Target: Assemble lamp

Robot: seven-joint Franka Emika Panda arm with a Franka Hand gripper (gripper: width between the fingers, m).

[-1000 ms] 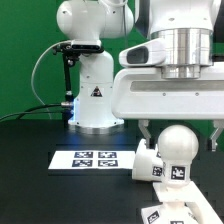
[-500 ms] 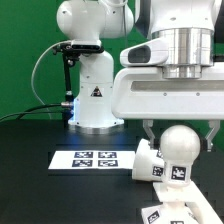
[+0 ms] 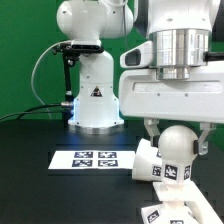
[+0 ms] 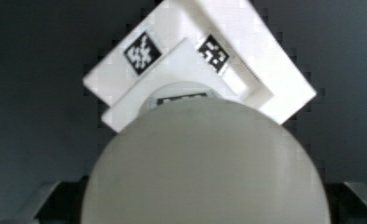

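The bulb (image 3: 178,146) stands upright in the white base, its round head up and tags on its lower part. My gripper (image 3: 177,134) hangs over it, closed on the bulb, with one finger against each side of the head. In the wrist view the bulb's head (image 4: 198,165) fills the space between the fingers. The tapered shade (image 3: 146,160) lies against the bulb on the exterior view's left. The flat stepped base (image 3: 170,211) lies under the bulb, cut off by the frame's lower edge; it also shows in the wrist view (image 4: 198,75) with two tags.
The marker board (image 3: 95,158) lies flat on the table to the exterior view's left of the parts. The robot's white body (image 3: 95,95) stands behind it, with a black cable looping on its left.
The gripper has stayed at the same height over the bulb, and its fingers now stand closer together on either side of the head. The bulb has turned in place; the other lamp parts have not moved.
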